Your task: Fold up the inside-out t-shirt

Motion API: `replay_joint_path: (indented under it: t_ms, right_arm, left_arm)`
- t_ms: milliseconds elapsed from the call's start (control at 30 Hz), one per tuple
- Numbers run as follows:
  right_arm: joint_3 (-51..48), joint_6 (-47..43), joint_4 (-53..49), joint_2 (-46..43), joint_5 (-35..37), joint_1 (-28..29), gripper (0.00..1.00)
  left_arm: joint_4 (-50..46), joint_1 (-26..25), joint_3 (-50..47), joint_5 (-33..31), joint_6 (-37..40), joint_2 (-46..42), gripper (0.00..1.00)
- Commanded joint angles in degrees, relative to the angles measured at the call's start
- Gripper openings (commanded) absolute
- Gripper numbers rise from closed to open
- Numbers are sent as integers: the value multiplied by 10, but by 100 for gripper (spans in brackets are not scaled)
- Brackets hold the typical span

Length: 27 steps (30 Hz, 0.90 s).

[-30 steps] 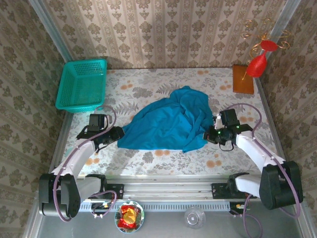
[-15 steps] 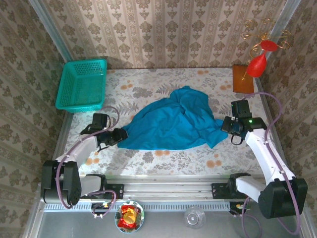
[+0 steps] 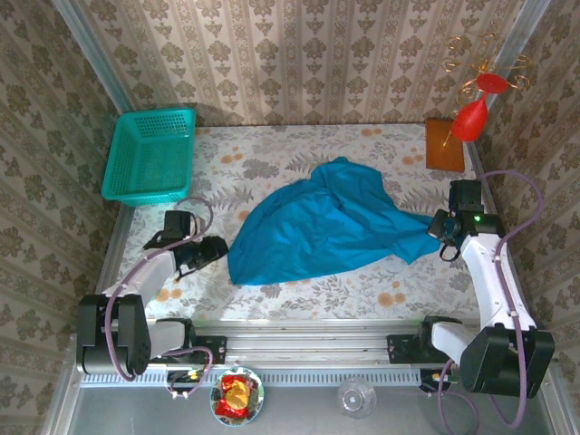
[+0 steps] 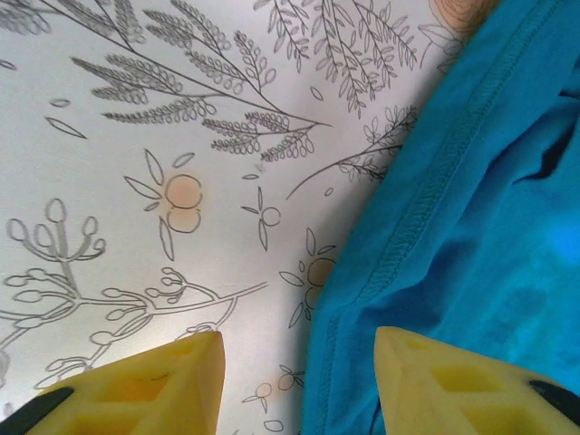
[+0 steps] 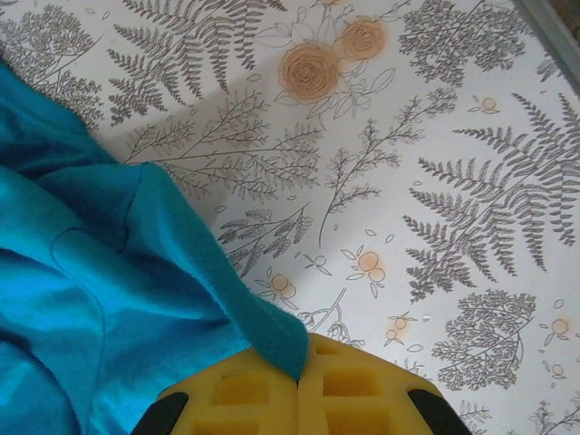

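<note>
Currently flattening: right claw (image 5: 299, 367) is clamping the shirt (image 3: 317, 227) edge, left claw (image 4: 297, 343) is hanging apart beside it — next, left probably needs a grip.

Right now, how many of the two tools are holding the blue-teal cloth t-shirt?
1. The right tool pinches a corner of the blue-teal soft cloth t-shirt, at its right end. The left tool stands open over the shirt's left hem, gripping nothing.

t-shirt (image 3: 317, 227) across mid-table, basket (image 3: 152, 154) far left; table (image 3: 362, 292) bare along near edge
</note>
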Motion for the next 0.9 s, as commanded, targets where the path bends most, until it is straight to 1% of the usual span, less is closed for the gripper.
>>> replay_joint_path:
  t_ms: [0,33,100,200,267,367,500,600,700,733,800,867]
  right_arm:
    - [11,-1,2,5,-23,-2,0]
    - [9,0,4,4,-27,-2,0]
    - [4,3,7,2,-34,-2,0]
    - [2,4,8,2,-42,-3,0]
    - [2,4,6,1,-45,-3,0]
    - [2,4,3,-2,-47,-3,0]
    - [5,0,1,-2,-45,-3,0]
    - [6,-1,1,-2,-42,-3,0]
    - [7,-3,1,1,-38,-3,0]
    - [8,-4,1,2,-36,-3,0]
    - [10,-5,1,3,-35,-4,0]
    - [11,-6,0,4,-35,-4,0]
  left_arm:
    - [54,-1,-16,85,11,23,47]
    - [65,-4,-17,102,11,32,47]
    - [72,-16,-15,114,14,52,47]
    - [51,-28,-7,106,15,88,46]
    - [43,-38,-11,94,13,90,44]
    - [19,-69,-13,56,16,46,43]
    - [-27,-92,-9,22,19,-28,43]
    - [-41,-109,-9,20,16,-54,37]
    - [-55,-126,-2,25,11,-35,30]
    - [-60,-134,1,25,13,-24,29]
    - [-62,-148,3,22,11,-4,29]
    - [-69,-160,6,13,9,18,32]
